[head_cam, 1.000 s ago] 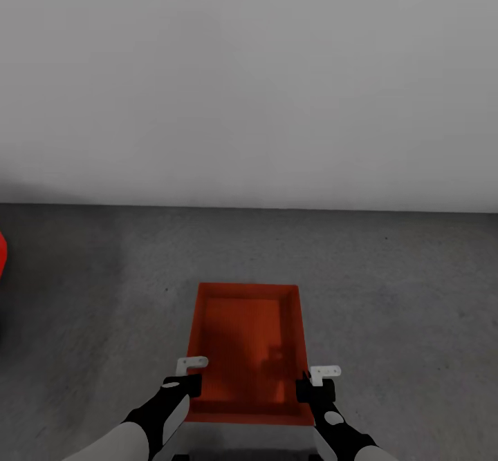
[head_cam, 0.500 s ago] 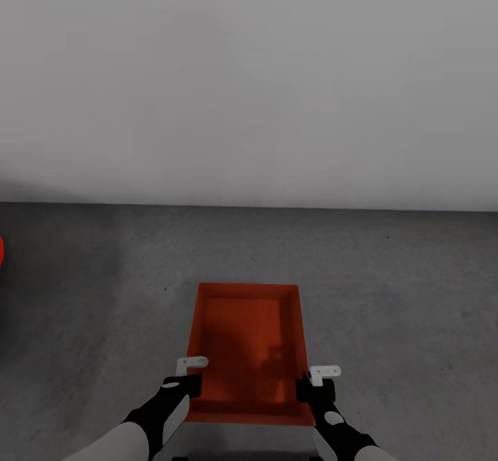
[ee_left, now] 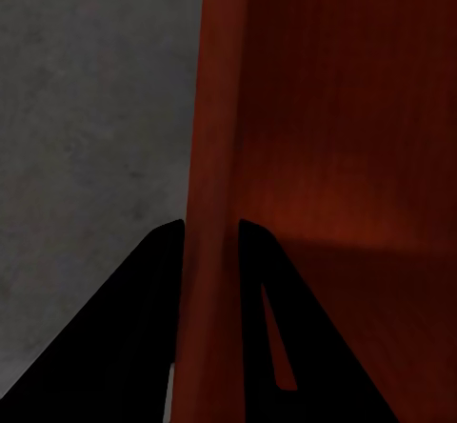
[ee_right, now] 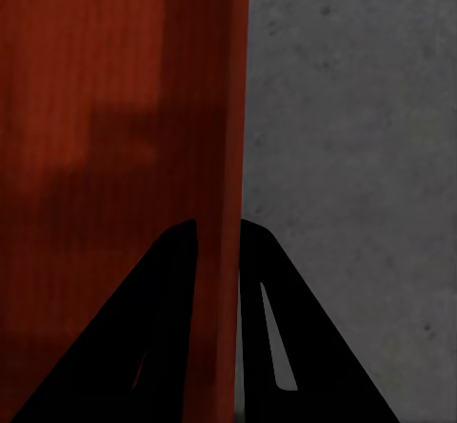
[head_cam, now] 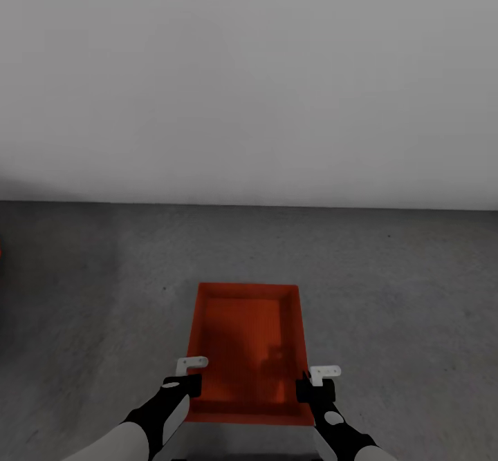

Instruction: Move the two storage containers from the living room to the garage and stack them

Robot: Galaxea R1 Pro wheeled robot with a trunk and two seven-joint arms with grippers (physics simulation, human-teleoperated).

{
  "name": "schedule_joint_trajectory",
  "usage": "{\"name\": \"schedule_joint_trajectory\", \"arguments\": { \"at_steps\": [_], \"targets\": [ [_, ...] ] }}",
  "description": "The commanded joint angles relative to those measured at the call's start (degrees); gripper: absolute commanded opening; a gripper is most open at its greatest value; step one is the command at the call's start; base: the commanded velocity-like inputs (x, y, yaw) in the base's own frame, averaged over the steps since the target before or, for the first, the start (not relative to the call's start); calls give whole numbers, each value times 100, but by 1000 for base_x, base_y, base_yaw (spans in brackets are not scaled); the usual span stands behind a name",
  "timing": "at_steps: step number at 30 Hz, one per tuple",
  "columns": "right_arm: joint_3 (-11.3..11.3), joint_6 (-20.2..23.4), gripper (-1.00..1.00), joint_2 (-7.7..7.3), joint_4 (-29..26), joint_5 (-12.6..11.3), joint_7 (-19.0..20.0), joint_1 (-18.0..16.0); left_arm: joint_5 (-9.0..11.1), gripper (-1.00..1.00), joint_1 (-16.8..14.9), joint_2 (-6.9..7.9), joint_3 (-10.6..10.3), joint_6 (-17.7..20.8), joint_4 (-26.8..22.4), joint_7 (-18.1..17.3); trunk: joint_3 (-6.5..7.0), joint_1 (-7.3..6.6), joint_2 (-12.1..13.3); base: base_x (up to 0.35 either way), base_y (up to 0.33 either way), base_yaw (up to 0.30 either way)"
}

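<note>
- The box [head_cam: 247, 347] sits in the lower middle of the head view, red-orange, open top facing up, long axis running away from the robot, over the grey concrete floor [head_cam: 401, 295].
- Whether its bottom touches the concrete or hangs just above it, I can't tell.
- Nothing lies inside it, just a flat bottom with shadows across it.
- Left gripper [head_cam: 185, 382] is on the box's left long wall, near the robot's end.
- In the left wrist view the two dark fingers [ee_left: 143, 328] straddle that wall [ee_left: 211, 251], one outside, one inside, pressed up against it: clamped on the box.
- Right gripper [head_cam: 315, 386] mirrors it on the right long wall, level with the left one.
- The right wrist view shows its fingers [ee_right: 157, 328] pinching the thin wall [ee_right: 228, 156] from both sides, so that one is gripping the box too.
- Both forearms come in from the bottom edge, black and grey.
- Beyond the box, the floor runs to a plain white wall [head_cam: 249, 81] across the upper half.
- A thin sliver of red [head_cam: 1, 255] shows at the far left edge, too small to identify.
</note>
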Motion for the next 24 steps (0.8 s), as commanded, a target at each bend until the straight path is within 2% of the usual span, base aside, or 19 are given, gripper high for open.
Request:
{"name": "schedule_joint_trajectory", "arguments": {
  "at_steps": [1,24],
  "targets": [
    [-186,-14,-100,1,17,31,-18,0,-114,-100,-6,37,123,34,-38,77,-22,23,-44,0,0,0],
    [-186,-15,-100,1,17,31,-18,0,-112,-100,-7,39,123,34,-38,75,-435,528,-966,0,0,0]
  ]
}}
